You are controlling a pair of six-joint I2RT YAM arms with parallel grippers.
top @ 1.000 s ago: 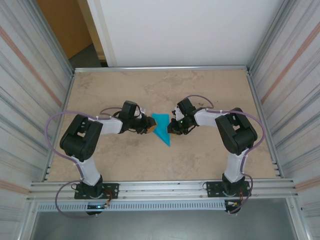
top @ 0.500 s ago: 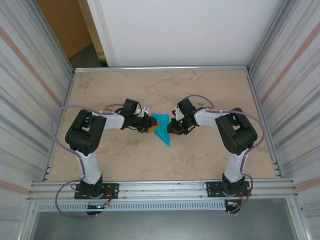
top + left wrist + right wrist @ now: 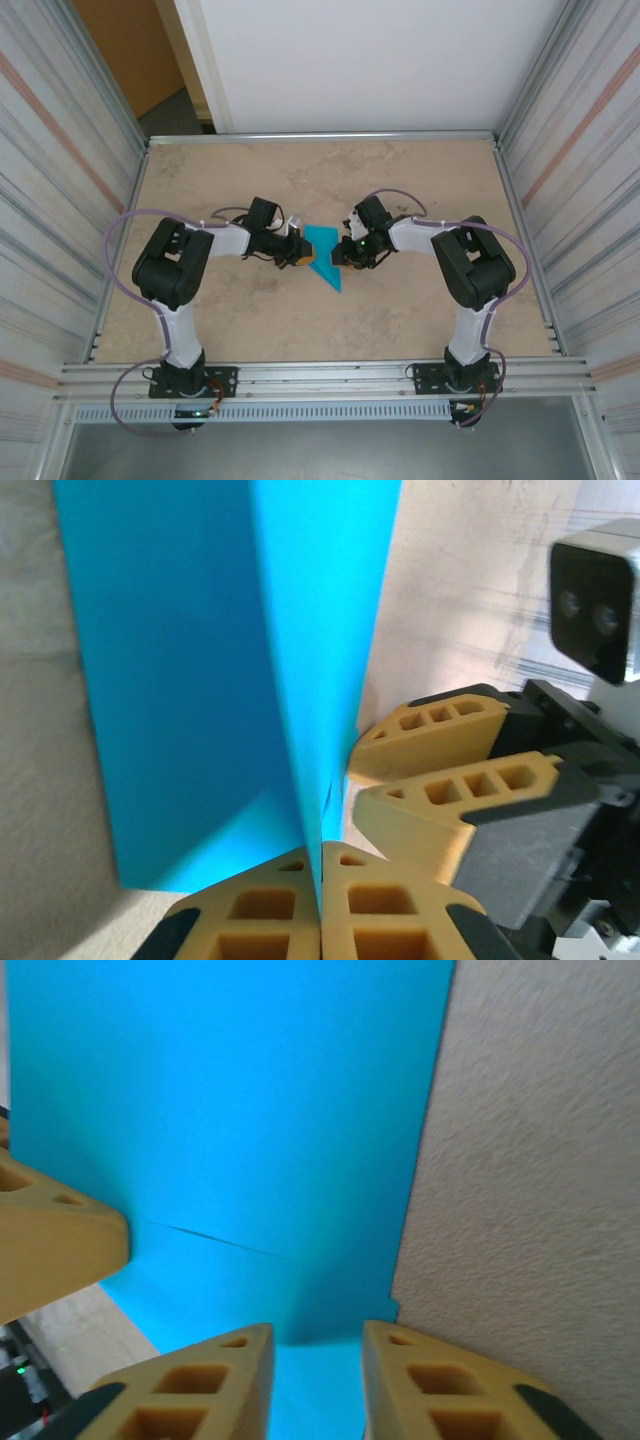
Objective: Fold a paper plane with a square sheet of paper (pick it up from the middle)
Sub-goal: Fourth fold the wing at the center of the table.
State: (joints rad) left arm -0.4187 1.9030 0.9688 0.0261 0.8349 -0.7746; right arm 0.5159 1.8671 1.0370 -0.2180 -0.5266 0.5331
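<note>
We see the teal-blue folded paper plane (image 3: pixel 322 256), a pointed dart, mid-table over the beige tabletop (image 3: pixel 400 310), between the 2 grippers, left gripper (image 3: pixel 320 858) fingers pressed together on its edge, right gripper (image 3: pixel 318 1338) fingers a narrow gap apart, paper showing in that gap

1 teal-blue folded paper sheet (image 3: pixel 322 252) is counted, between the grippers. 2 white-and-black robot arms are counted: the left arm (image 3: pixel 175 275) and the right arm (image 3: pixel 470 265). 2 grippers are counted, the left gripper (image 3: pixel 300 255) and the right gripper (image 3: pixel 338 258), each with 2 ochre plastic fingers (image 3: pixel 440 735), making 4 fingers. 2 lilac cables (image 3: pixel 120 235) are counted, 1 behind each gripper. 1 beige stone-patterned table (image 3: pixel 400 310) is counted beneath both grippers.
</note>
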